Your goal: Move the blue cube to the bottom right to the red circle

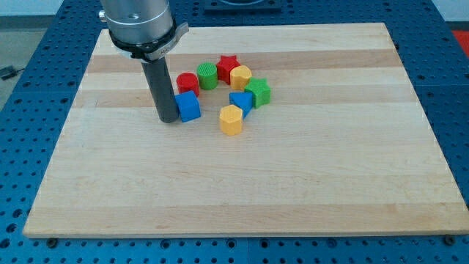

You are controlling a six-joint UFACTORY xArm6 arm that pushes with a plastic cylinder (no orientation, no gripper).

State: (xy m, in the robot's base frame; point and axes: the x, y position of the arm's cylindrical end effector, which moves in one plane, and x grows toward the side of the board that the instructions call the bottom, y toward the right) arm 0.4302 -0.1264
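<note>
The blue cube (189, 106) sits on the wooden board (242, 183), left of centre in the upper half. The red circle (187, 83) is a short red cylinder just above the cube, almost touching it. My tip (168, 119) stands on the board right against the cube's left side. The dark rod rises from it to the grey arm housing at the view's top.
To the right of the red circle lie a green cylinder (208, 75), a red star (228, 66), a yellow block (240, 76), a green star (258, 92), a second blue block (241, 102) and a yellow hexagonal block (231, 119).
</note>
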